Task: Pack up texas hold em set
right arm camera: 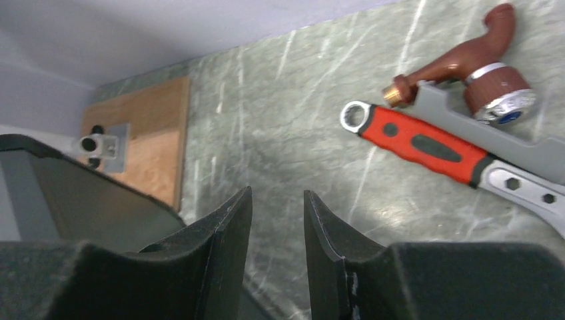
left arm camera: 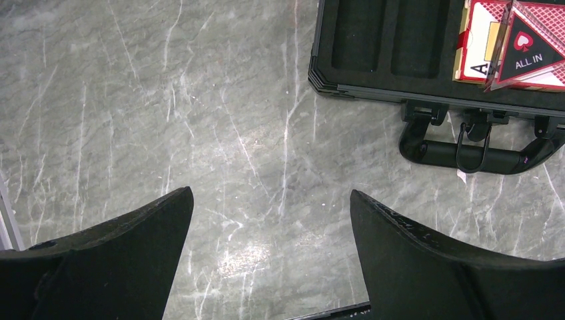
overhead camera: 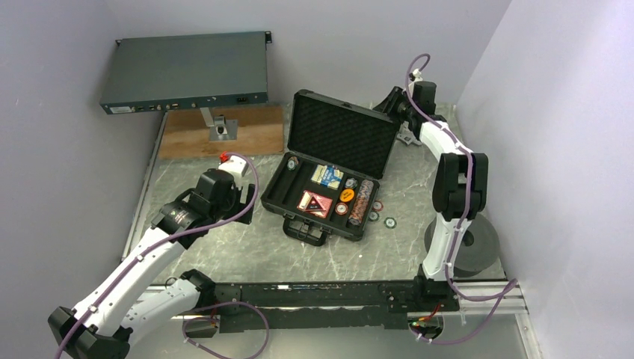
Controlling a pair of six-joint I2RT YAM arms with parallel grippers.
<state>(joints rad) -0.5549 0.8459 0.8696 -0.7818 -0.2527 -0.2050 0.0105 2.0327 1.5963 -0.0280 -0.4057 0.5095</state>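
The black case stands open mid-table, its foam-lined lid (overhead camera: 340,134) upright and its base rim (overhead camera: 273,193) toward me. Inside lie a blue card deck (overhead camera: 327,176), a red deck (overhead camera: 317,202), an orange disc (overhead camera: 346,195) and a row of chips (overhead camera: 364,200). Three loose chips (overhead camera: 380,207) lie on the table right of the case. My left gripper (overhead camera: 233,200) is open and empty over bare table (left arm camera: 271,193), left of the case handle (left arm camera: 473,153). My right gripper (overhead camera: 392,101) is behind the lid's right edge, jaws a narrow gap apart and empty (right arm camera: 277,193).
A red-handled wrench (right arm camera: 426,143) and a brown tap fitting (right arm camera: 480,60) lie behind the case. A wooden board (overhead camera: 224,131) with a metal post holds a grey-blue rack box (overhead camera: 187,71) at the back left. A grey round block (overhead camera: 478,247) sits by the right arm's base.
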